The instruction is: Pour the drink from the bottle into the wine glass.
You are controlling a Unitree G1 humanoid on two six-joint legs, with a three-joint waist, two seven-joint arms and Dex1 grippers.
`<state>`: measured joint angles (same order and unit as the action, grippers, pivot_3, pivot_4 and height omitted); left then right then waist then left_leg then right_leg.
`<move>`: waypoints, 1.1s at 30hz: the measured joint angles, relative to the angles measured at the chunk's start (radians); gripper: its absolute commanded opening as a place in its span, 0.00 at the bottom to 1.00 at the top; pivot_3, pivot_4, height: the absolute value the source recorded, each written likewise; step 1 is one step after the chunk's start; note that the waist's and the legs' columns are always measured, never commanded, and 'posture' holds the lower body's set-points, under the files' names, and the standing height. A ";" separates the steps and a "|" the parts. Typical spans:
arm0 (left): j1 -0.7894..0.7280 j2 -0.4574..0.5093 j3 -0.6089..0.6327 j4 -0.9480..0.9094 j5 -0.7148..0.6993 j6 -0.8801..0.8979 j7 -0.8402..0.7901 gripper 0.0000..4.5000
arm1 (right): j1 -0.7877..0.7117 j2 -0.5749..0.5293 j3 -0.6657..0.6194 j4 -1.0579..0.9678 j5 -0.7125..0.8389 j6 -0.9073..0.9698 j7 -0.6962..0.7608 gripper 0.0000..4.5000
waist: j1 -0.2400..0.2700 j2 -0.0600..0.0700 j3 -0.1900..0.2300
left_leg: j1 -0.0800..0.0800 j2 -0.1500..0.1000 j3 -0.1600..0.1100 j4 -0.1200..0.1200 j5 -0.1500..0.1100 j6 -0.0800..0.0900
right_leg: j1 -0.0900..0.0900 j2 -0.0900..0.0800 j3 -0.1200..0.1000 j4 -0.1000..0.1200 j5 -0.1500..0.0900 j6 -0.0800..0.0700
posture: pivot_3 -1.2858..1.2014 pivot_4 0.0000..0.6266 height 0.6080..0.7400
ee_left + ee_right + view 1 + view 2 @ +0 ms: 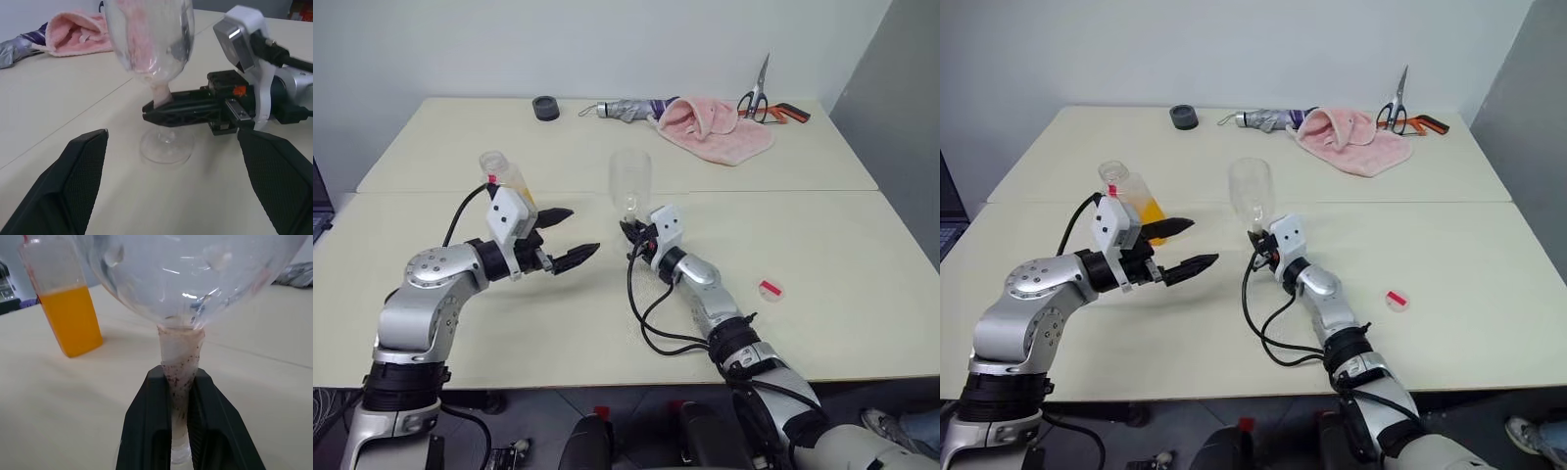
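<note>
Cream table (862,323). Clear wine glass (630,179), its stem pale and speckled dark. Clear bottle (1132,199) with orange-yellow drink (70,319) and a red stripe. Black-fingered grippers, left (564,237) and right (182,407). Far right: pink towel (717,125). Near right: red-and-white cap (770,289).

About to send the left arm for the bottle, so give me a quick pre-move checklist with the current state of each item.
1. Right gripper shut on the wine glass stem: ok.
2. Wine glass upright, foot on the table: not yet, still held just above it.
3. Glass bowl empty, ready for pouring: ok.
4. Left gripper open and free, holding nothing: ok.
5. Bottle uncapped, with the drink still inside: ok; a red-and-white cap lies on the table by the right arm.
6. Bottle standing square on the table: ok.
</note>
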<state>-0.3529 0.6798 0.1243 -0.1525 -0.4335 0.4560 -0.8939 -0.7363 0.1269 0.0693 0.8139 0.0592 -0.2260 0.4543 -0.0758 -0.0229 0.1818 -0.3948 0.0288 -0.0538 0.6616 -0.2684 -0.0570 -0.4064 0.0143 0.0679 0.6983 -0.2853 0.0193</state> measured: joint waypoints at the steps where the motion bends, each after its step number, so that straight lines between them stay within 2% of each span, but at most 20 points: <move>1: -0.001 0.000 0.000 0.000 0.000 0.000 0.001 1.00 | -0.005 0.000 0.000 0.010 0.000 -0.007 0.001 0.03 | -0.001 0.000 0.000 | 0.000 0.000 0.000 0.000 0.000 0.000 | 0.000 0.000 0.000 0.000 0.000 0.000 | 0.52 0.24 1.00; 8: -0.018 0.000 0.001 0.001 -0.014 -0.001 0.002 1.00 | -0.015 -0.006 -0.002 0.034 0.001 -0.026 0.011 0.03 | -0.001 0.000 0.000 | 0.000 0.000 0.000 0.000 0.000 0.000 | 0.000 0.000 0.000 0.000 0.000 0.000 | 0.52 0.24 1.00; 16: -0.048 0.000 -0.001 0.002 -0.020 -0.006 0.002 1.00 | -0.003 -0.029 -0.002 0.033 0.001 -0.024 0.025 0.61 | -0.002 0.000 0.000 | 0.000 0.000 0.000 0.000 0.000 0.000 | 0.000 0.000 0.000 0.000 0.000 0.000 | 0.52 0.24 1.00; 20: -0.053 -0.002 -0.001 0.002 -0.020 -0.006 0.004 1.00 | 0.001 -0.031 -0.002 0.031 0.001 -0.021 0.025 0.94 | -0.005 0.000 0.000 | 0.000 0.000 0.000 0.000 0.000 0.000 | 0.000 0.000 0.000 0.000 0.000 0.000 | 0.52 0.24 1.00; 21: -0.054 -0.003 -0.001 0.002 -0.020 -0.007 0.006 1.00 | 0.001 -0.031 -0.002 0.030 0.001 -0.020 0.025 0.99 | -0.005 0.000 0.000 | 0.000 0.000 0.000 0.000 0.000 0.000 | 0.000 0.000 0.000 0.000 0.000 0.000 | 0.52 0.24 1.00; 29: -0.057 -0.013 -0.002 0.002 -0.020 -0.010 0.009 1.00 | 0.017 -0.033 0.002 -0.018 0.003 0.008 0.044 0.99 | -0.005 0.000 0.000 | 0.000 0.000 0.000 0.000 0.000 0.000 | 0.000 0.000 0.000 0.000 0.000 0.000 | 0.52 0.24 1.00; 33: -0.057 -0.026 -0.002 0.002 -0.022 -0.010 0.014 1.00 | 0.080 -0.057 0.016 -0.140 0.018 0.072 0.097 0.99 | -0.004 0.000 0.000 | 0.000 0.000 -0.001 0.000 0.000 0.000 | 0.000 0.000 0.000 0.000 0.000 0.000 | 0.52 0.24 1.00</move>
<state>-0.4097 0.6538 0.1220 -0.1509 -0.4552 0.4456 -0.8801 -0.6559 0.0703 0.0848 0.6739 0.0768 -0.1539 0.5508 -0.0797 -0.0228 0.1818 -0.3951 0.0290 -0.0546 0.6615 -0.2684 -0.0571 -0.4064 0.0145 0.0675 0.6982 -0.2853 0.0193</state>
